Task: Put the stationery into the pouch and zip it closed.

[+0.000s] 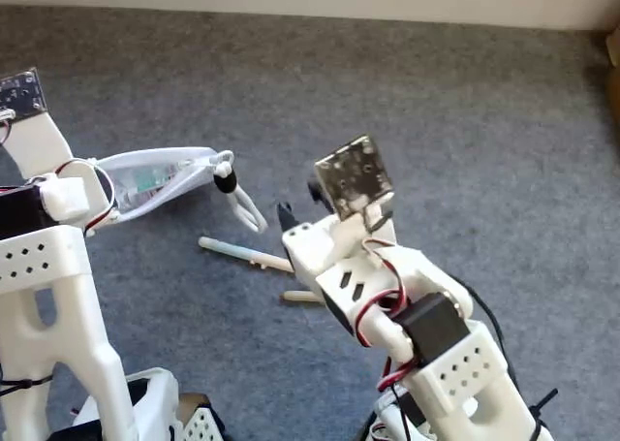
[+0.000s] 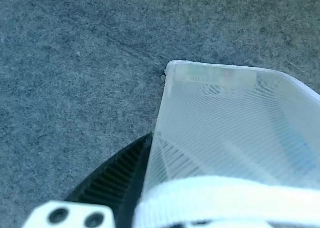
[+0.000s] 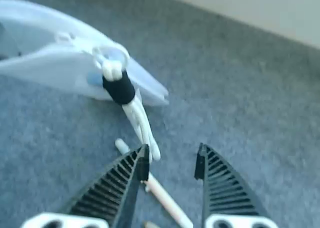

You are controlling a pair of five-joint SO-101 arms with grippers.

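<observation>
One slim white pen (image 1: 242,252) lies lower left of your part-open right claw (image 1: 300,201) in the high view, its length running left-right. Your left claw (image 1: 95,201) clamps the translucent white pouch (image 1: 165,174).

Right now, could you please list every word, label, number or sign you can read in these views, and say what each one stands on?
No text is readable in any view.
Faint marks on an item inside the pouch: too blurred to read.
Pen: no print visible.
Zip pull: no print visible.
</observation>
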